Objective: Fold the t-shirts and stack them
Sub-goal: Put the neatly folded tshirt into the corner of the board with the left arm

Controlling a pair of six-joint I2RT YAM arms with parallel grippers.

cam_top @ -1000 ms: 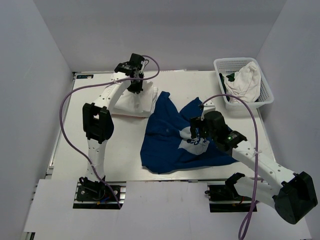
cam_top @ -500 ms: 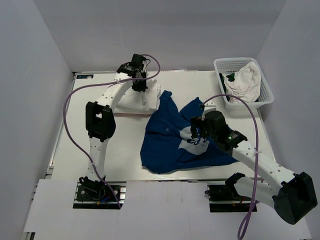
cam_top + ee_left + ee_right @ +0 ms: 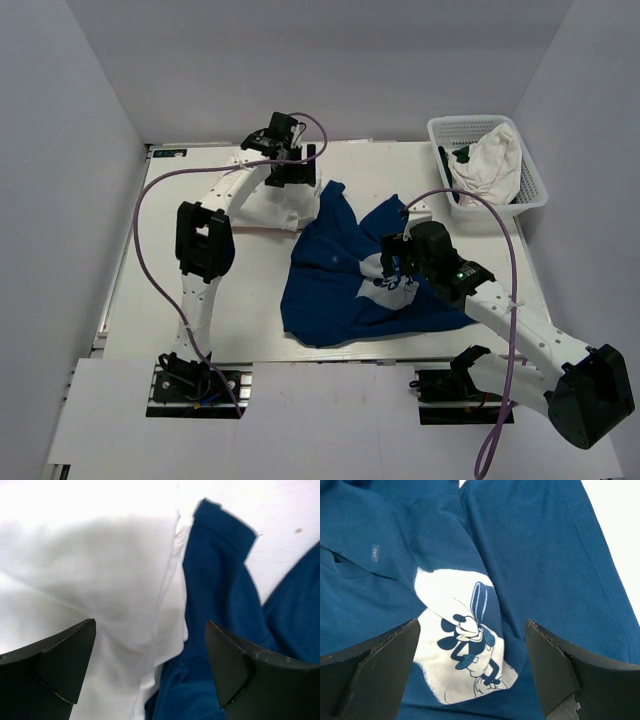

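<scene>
Top external view: on the white table (image 3: 160, 270), a white t-shirt (image 3: 268, 207) lies folded at the far left-centre, and a navy t-shirt (image 3: 335, 275) lies spread and rumpled in the middle, one of its upper corners reaching up just beside the white one's right edge. The left gripper (image 3: 293, 172) hangs over the far right corner of the white t-shirt. The right gripper (image 3: 393, 262) hangs over the pale cartoon print (image 3: 385, 288) on the navy t-shirt. A white lattice basket (image 3: 437, 128) stands at the far right corner, well apart from both garments, with a crumpled white t-shirt (image 3: 497, 155) inside it. Left wrist view: the left gripper (image 3: 150, 630) has its jaws spread wide with nothing between them. Below lie the white t-shirt (image 3: 95, 570) on the left and the navy t-shirt (image 3: 220, 595) on the right, their edges meeting under the gap, with bare table (image 3: 285, 510) at the upper right. Right wrist view: the right gripper (image 3: 472, 627) likewise has its jaws wide apart and holds nothing. Beneath it the navy t-shirt (image 3: 540, 555) fills almost the whole field, folded over itself in soft ridges. The cartoon print (image 3: 435, 670), partly creased, sits between the two fingers. A small label (image 3: 374, 553) shows near the collar at the left, and a strip of table (image 3: 622, 510) shows at the upper right.
</scene>
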